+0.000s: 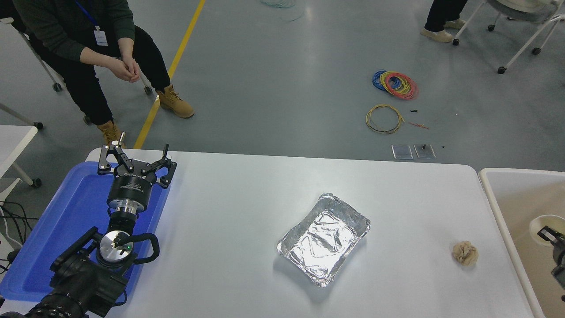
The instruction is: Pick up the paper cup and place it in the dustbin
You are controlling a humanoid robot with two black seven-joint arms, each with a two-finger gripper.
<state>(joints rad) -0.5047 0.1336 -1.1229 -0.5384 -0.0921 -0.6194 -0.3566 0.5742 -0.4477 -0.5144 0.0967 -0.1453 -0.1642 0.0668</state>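
Note:
The paper cup point(544, 222) is white with a cream inside and shows its open rim at the right edge, over the inside of the cream-white dustbin point(491, 187). My right gripper point(551, 236) comes in from the right edge, only partly in view, with one black finger point(547, 232) across the cup's rim; it holds the cup. My left gripper point(135, 153) is open and empty, parked over the blue tray at the lower left.
A crinkled foil tray point(324, 238) lies mid-table. A crumpled tan paper ball point(465, 253) lies near the table's right edge, beside the bin. A blue tray point(66, 212) sits at the left. A person sits beyond the table's far left corner.

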